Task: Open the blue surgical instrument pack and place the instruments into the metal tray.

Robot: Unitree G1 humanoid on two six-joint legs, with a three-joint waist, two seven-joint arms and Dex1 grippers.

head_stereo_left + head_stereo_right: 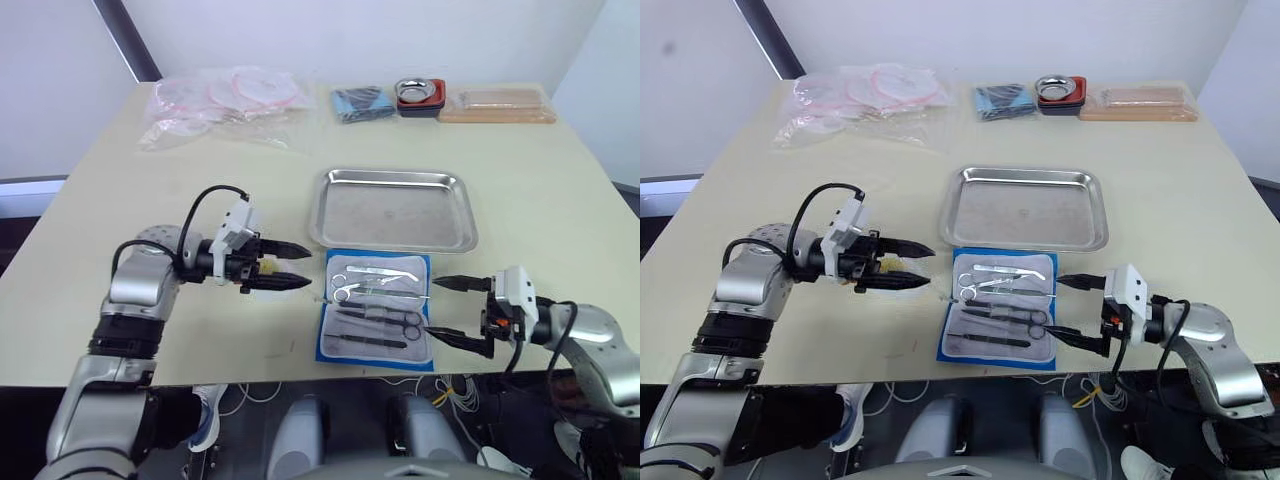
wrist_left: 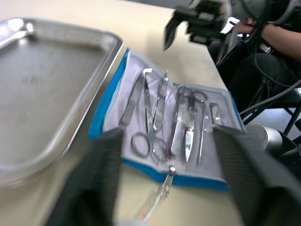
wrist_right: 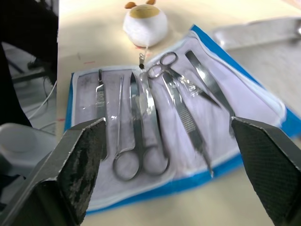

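Pack (image 1: 374, 308): unfolded flat just before tray (image 1: 394, 209), instruments (image 1: 378, 302) exposed for picking.
Left tool (image 1: 292, 265): parted, empty, aimed at pack.
Right tool (image 1: 448, 309): wide, empty, flanking pack.

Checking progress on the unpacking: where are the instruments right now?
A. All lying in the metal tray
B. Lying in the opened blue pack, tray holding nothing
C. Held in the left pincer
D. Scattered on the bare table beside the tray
B: the instruments lie on the pale lining of the opened pack, just in front of the tray, whose floor is bare; both pincers are open and hold nothing.
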